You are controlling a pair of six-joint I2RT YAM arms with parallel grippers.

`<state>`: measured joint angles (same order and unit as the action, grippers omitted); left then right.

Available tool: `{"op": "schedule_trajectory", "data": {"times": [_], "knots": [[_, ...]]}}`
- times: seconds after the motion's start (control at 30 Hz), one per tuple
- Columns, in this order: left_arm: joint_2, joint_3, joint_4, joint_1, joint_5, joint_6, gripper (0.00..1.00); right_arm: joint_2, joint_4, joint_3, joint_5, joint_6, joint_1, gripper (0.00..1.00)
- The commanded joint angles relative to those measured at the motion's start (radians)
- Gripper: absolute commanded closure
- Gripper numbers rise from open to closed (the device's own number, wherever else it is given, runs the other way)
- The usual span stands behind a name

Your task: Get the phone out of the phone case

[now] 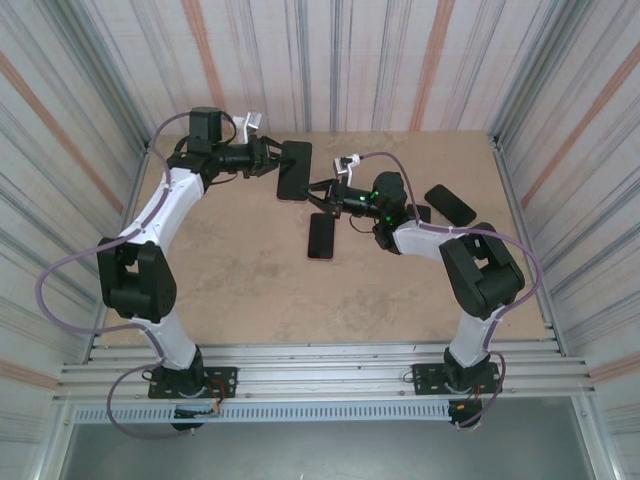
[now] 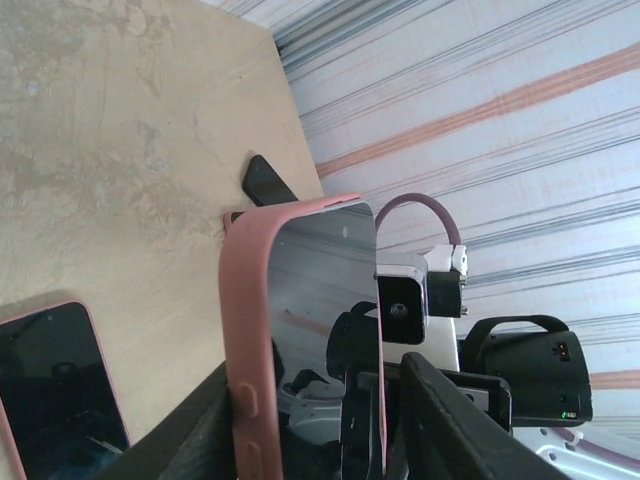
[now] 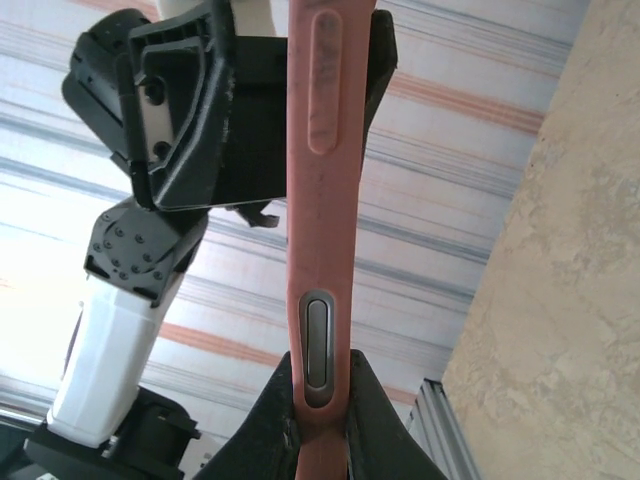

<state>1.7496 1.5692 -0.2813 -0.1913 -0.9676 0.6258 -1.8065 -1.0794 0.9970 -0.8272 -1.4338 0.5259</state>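
**Phone in its case, held by the right arm.** The phone (image 2: 322, 290) sits in the pink phone case (image 2: 250, 340), raised above the table (image 1: 240, 280).
We see the left gripper (image 1: 272, 158) with jaws closing around one end of the case. The right gripper (image 3: 318, 390) is pinched tight on the opposite end. A second cased phone (image 1: 320, 237) lies on the table just below.
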Motion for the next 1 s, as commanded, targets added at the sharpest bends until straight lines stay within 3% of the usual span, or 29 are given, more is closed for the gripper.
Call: {"op": "schedule_trajectory", "data": {"times": [0.0, 0.23, 0.63, 0.87, 0.97], "knots": [[0.006, 0.046, 0.045, 0.002, -0.08, 0.034, 0.66, -0.01, -0.117, 0.026, -0.022, -0.049, 0.003, 0.97], [0.016, 0.04, 0.128, 0.003, -0.108, 0.109, 0.81, -0.026, -0.185, 0.021, -0.033, -0.097, 0.003, 0.97], [0.031, 0.04, 0.218, 0.004, -0.14, 0.184, 0.78, -0.027, -0.238, 0.014, -0.092, -0.144, 0.001, 0.97], [0.029, 0.038, 0.221, 0.004, -0.137, 0.187, 0.82, -0.02, -0.236, 0.001, -0.09, -0.143, -0.004, 0.96], [0.022, 0.021, 0.243, 0.004, -0.141, 0.203, 0.92, -0.018, -0.236, -0.004, -0.088, -0.141, -0.004, 0.85]]}}
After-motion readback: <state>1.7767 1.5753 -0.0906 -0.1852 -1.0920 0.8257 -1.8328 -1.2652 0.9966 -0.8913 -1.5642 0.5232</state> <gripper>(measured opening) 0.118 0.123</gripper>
